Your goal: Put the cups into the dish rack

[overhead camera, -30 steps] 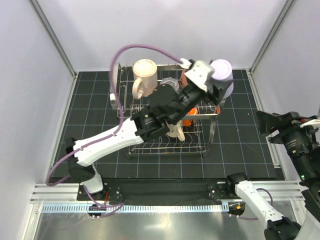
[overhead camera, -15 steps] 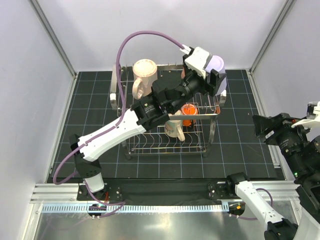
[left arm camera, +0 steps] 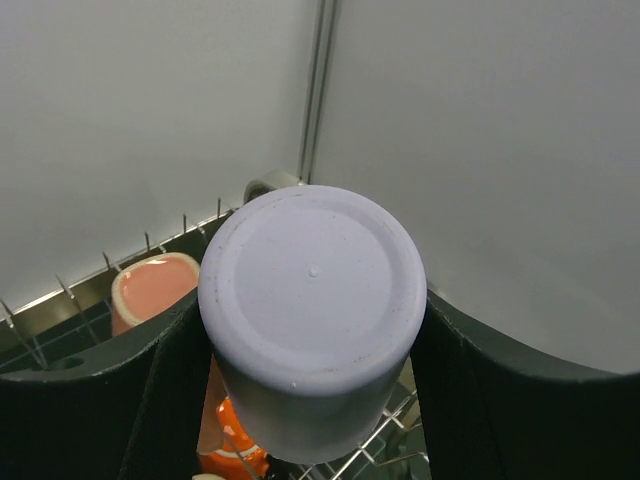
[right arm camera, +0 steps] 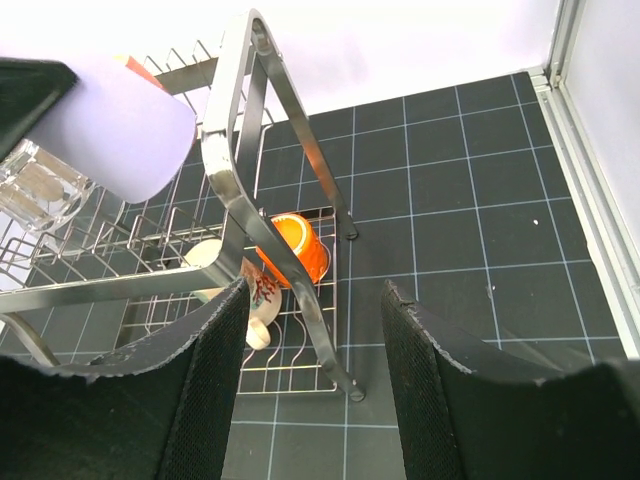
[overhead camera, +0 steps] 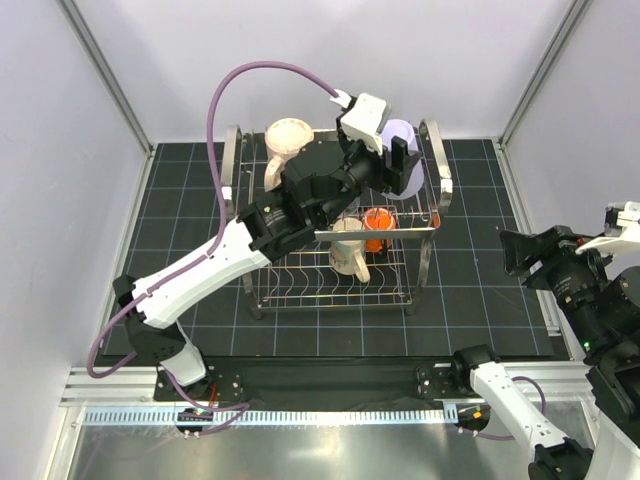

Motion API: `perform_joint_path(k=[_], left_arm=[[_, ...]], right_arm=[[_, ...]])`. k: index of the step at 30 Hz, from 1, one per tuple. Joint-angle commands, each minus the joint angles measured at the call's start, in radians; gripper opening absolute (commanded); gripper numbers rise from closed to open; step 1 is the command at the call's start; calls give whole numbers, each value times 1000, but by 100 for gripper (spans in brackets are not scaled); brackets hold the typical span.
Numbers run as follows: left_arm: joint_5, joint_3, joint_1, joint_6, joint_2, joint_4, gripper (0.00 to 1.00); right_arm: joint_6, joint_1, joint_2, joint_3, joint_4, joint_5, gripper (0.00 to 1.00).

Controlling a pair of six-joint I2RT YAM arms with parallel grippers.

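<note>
Hovering over one dish rack (overhead camera: 436, 180) with five cups (overhead camera: 288, 140), left gripper (left arm camera: 315, 385) clamps one lavender tumbler (left arm camera: 312, 270) — right gripper (right arm camera: 312, 300) gapes empty.

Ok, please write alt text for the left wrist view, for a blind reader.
The left gripper holds a lavender tumbler, base toward the camera, between its dark fingers. Below it, a pink mug and an orange cup sit in the dish rack.

Dish rack (overhead camera: 330, 291) on black gridded mat (overhead camera: 180, 205)
</note>
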Motion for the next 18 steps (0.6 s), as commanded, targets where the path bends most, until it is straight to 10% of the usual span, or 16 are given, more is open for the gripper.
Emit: perform_joint_path(k=[1, 18], left_arm=[[-22, -16, 21, -13, -17, -72, 0], [-2, -16, 29, -53, 9, -154, 1]], right_arm=[[7, 2, -7, -12, 41, -16, 57], [11, 2, -30, -71, 58, -25, 57]])
